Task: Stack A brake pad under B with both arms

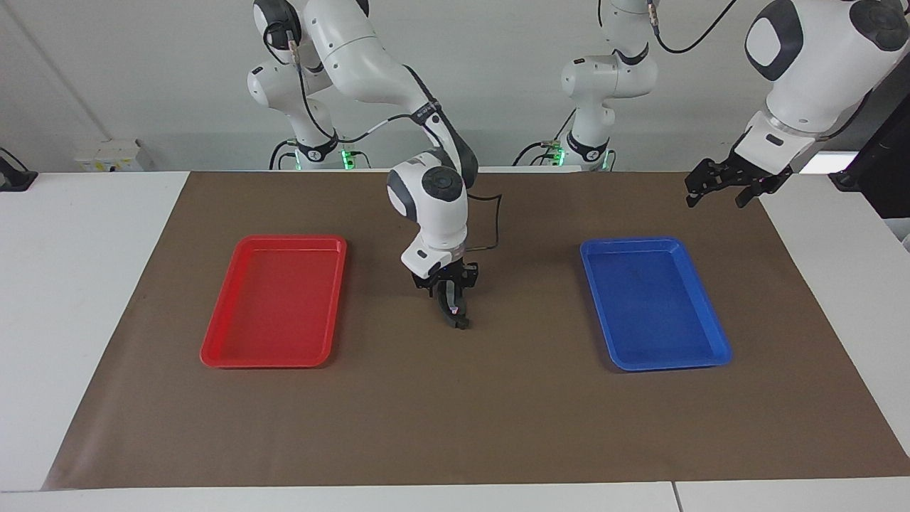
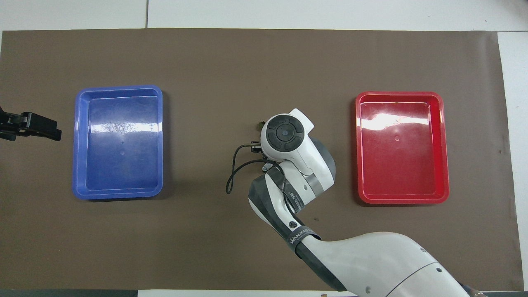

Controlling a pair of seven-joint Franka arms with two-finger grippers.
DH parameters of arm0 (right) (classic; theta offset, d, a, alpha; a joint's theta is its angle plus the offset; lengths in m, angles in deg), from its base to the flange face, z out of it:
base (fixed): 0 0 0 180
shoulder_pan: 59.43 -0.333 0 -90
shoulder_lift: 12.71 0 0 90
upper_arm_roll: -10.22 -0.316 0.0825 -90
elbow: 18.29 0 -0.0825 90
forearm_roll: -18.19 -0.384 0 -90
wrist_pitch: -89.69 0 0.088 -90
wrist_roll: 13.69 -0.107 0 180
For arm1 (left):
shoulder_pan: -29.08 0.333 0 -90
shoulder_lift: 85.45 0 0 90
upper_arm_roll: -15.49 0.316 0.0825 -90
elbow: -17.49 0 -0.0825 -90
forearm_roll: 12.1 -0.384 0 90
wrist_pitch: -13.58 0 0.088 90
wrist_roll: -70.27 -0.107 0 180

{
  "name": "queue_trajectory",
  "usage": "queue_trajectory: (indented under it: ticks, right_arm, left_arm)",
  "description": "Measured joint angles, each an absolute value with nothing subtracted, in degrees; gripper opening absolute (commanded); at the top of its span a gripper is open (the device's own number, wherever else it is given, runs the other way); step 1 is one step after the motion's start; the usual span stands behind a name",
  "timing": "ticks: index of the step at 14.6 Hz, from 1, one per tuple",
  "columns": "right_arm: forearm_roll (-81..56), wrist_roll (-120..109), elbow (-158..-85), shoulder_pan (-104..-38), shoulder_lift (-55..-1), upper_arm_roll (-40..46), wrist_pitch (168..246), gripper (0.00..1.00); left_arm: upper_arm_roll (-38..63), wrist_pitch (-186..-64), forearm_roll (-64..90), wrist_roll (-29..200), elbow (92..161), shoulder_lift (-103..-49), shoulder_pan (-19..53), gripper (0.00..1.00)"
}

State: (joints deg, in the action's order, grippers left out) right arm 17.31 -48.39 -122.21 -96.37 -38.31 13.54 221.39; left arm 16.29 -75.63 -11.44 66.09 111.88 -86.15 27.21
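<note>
My right gripper [image 1: 455, 318] points straight down over the middle of the brown mat [image 1: 498, 412], between the two trays. A small dark piece [image 1: 462, 324] sits at its tip, low at the mat. I cannot tell whether it is the A brake pad or B, or whether it is held. In the overhead view the right arm's wrist [image 2: 284, 136] covers this spot, and no other brake piece shows in either view. My left gripper [image 1: 719, 195] is open and empty, raised over the mat's corner at the left arm's end, also seen in the overhead view [image 2: 39, 126].
An empty red tray [image 1: 213, 352] lies toward the right arm's end and an empty blue tray [image 1: 718, 352] toward the left arm's end. A black cable [image 2: 231, 173] loops off the right wrist.
</note>
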Motion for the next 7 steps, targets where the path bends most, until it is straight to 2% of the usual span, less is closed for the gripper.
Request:
queue_trajectory:
  ticks: [4,7]
  right_arm:
    - [17.4,-48.4,-122.2,-96.5,-37.8,13.7,221.3,1.0]
    - [18.1,-48.4,-122.1,-94.4,-34.2,14.8,220.1,1.0]
  left_arm:
    - [16.3,-75.6,-11.4,66.1,111.9,-86.1,27.2,0.99]
    - [16.3,-75.6,-11.4,66.1,111.9,-86.1,27.2,0.99]
